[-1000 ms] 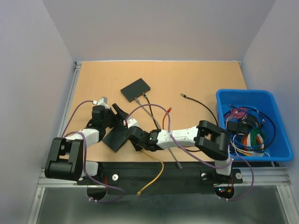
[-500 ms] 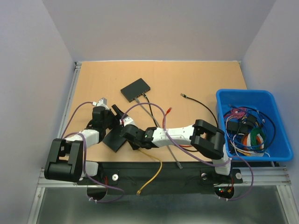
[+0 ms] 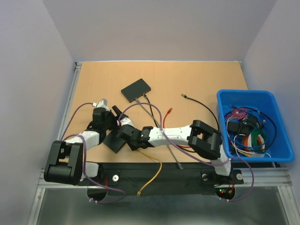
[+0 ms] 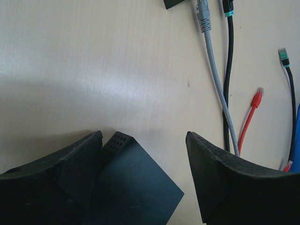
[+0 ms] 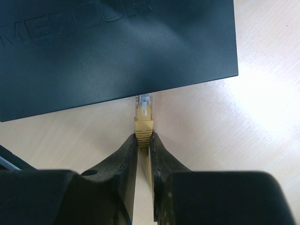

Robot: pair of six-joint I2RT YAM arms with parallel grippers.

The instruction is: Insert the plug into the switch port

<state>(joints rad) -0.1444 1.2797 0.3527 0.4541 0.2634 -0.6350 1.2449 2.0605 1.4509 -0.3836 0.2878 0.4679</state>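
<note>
now: plug (image 5: 143,116) lined up at switch (image 5: 117,47)
right gripper (image 5: 143,140) pinches the plug, tip just short of the switch; left gripper (image 4: 143,136) stands wide, empty. next move needs a straight push.

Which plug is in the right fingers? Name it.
The yellow plug, pinched between the right fingers; the grey plug and red plug lie ungripped.

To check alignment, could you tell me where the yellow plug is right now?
The plug sits mid-frame in the right wrist view, pinched in the right gripper, its tip at the edge of the switch.
</note>
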